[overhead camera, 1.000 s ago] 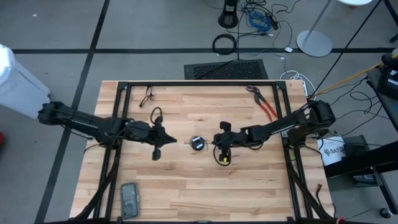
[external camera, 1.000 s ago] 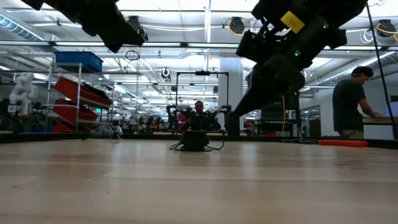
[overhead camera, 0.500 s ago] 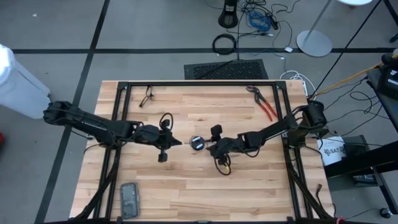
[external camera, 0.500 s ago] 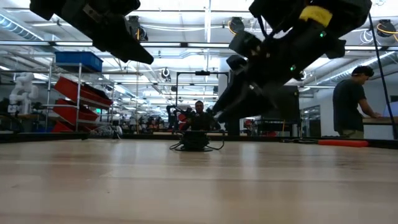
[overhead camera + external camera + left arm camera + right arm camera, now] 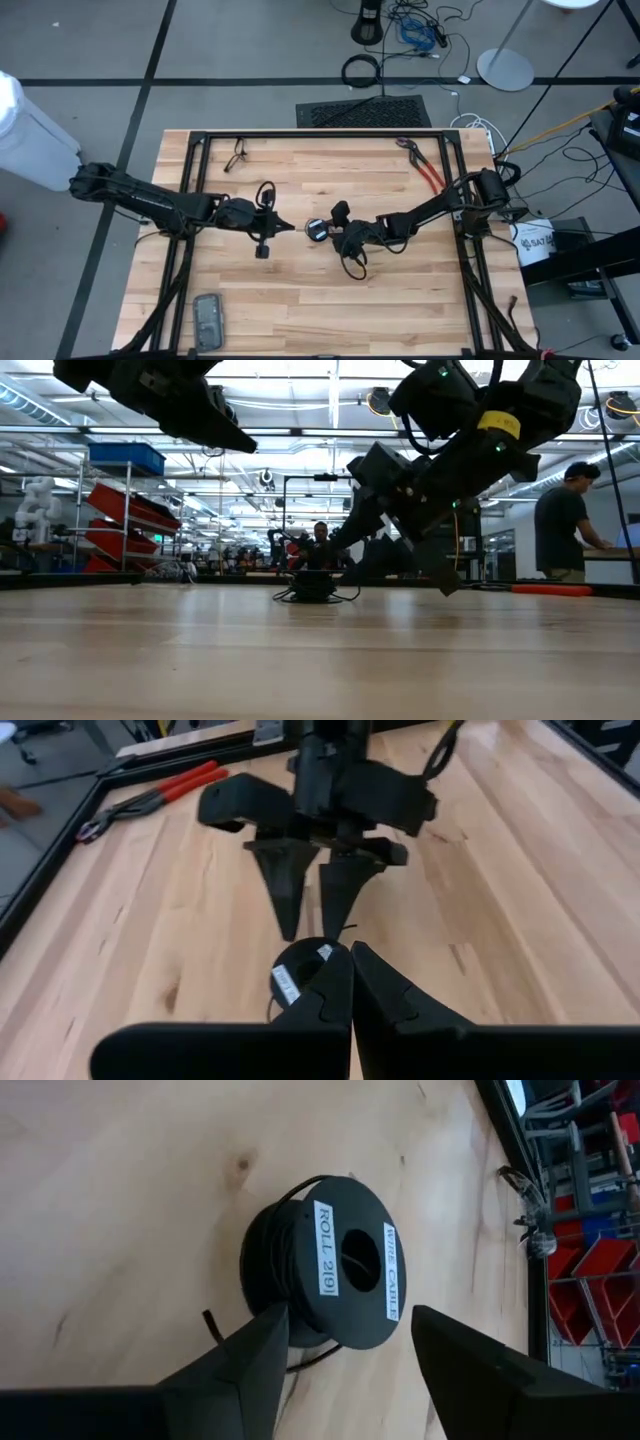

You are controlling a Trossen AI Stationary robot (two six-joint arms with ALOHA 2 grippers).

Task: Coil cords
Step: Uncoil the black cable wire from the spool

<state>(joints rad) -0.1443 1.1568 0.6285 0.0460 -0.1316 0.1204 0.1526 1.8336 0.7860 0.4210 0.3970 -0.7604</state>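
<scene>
One black cord [image 5: 268,1265] wound on labelled spool [image 5: 345,1275].

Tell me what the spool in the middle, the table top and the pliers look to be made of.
Spool: likely matte black plastic, wound with thin black wire and carrying white paper labels. Table top: light wood planks with visible grain, a knot and seams, looking unpainted. Pliers: red handles, probably a rubbery or plastic coating, over dark jaws that seem to be metal; too small to be sure.

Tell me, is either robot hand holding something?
No. The right gripper is open around the black wire spool without gripping it; the left gripper is shut and empty.
</scene>
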